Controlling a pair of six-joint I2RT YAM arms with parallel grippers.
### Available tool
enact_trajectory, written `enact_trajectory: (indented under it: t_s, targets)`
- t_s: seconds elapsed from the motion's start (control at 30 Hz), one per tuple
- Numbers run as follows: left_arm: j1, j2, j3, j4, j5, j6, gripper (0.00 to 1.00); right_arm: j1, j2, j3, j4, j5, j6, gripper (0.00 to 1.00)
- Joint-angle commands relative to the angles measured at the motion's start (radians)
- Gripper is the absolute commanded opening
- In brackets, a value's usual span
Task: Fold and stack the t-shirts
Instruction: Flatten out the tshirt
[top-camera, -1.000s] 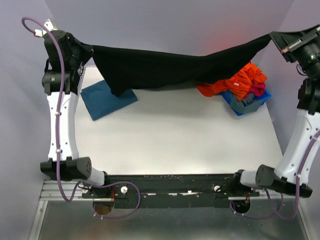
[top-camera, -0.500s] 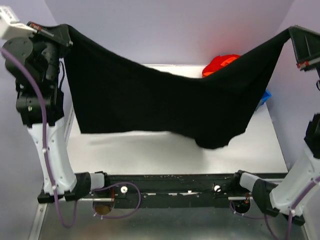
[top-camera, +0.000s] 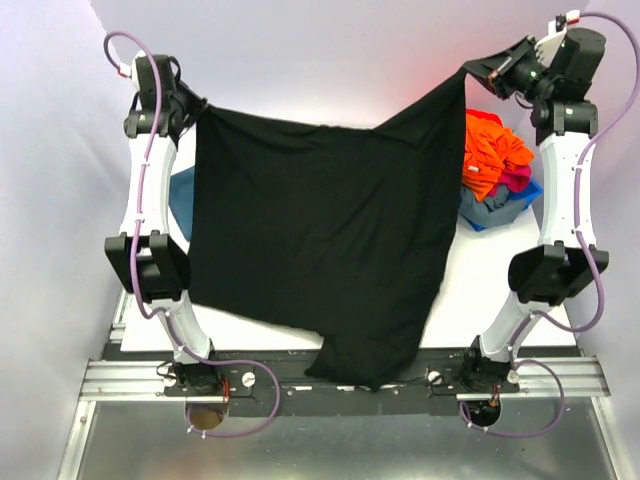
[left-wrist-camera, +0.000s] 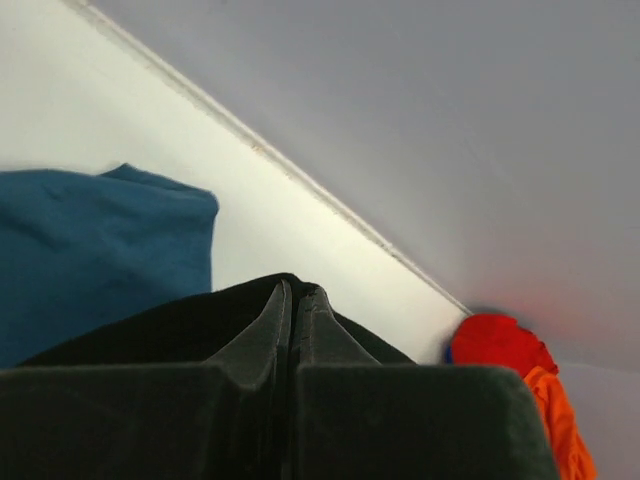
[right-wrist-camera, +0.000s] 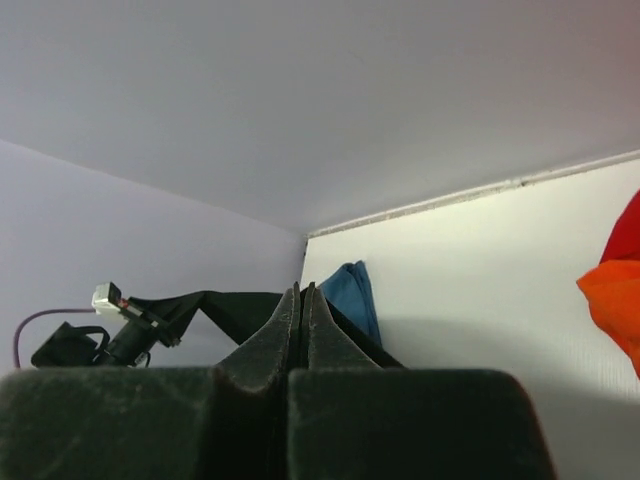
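Note:
The black t-shirt (top-camera: 320, 240) hangs spread in the air between my two grippers, its lower edge drooping past the table's near edge. No print shows on this side. My left gripper (top-camera: 192, 108) is shut on its upper left corner, and black cloth (left-wrist-camera: 200, 320) shows at my closed fingers. My right gripper (top-camera: 470, 72) is shut on its upper right corner, held higher. The folded teal-blue shirt (top-camera: 180, 200) lies on the table at the left, mostly hidden behind the black shirt. It shows in the left wrist view (left-wrist-camera: 90, 250) and the right wrist view (right-wrist-camera: 350, 295).
A pile of orange, red and grey clothes (top-camera: 495, 155) sits in a blue bin (top-camera: 515, 205) at the back right. The white table (top-camera: 500, 290) has a purple wall behind and at both sides. The orange clothes show in both wrist views (left-wrist-camera: 515, 370) (right-wrist-camera: 615, 285).
Both arms have come down and in over the table. The black shirt now hangs flatter and longer, its lower edge reaching the near rail.

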Motion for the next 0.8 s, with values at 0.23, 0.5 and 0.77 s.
enact_trajectory:
  t_s: [0.23, 0.5, 0.77]
  targets:
    - [0.029, -0.134, 0.314, 0.066, 0.029, -0.079, 0.0, -0.101, -0.086, 0.29, 0.125, 0.018, 0.052, 0.01]
    - [0.029, -0.176, 0.069, 0.206, 0.127, -0.083, 0.0, -0.105, -0.075, 0.146, 0.13, -0.052, 0.052, 0.01]
    - [0.009, -0.104, -0.002, 0.216, 0.115, -0.023, 0.0, -0.105, -0.146, -0.124, 0.157, -0.092, -0.001, 0.01]
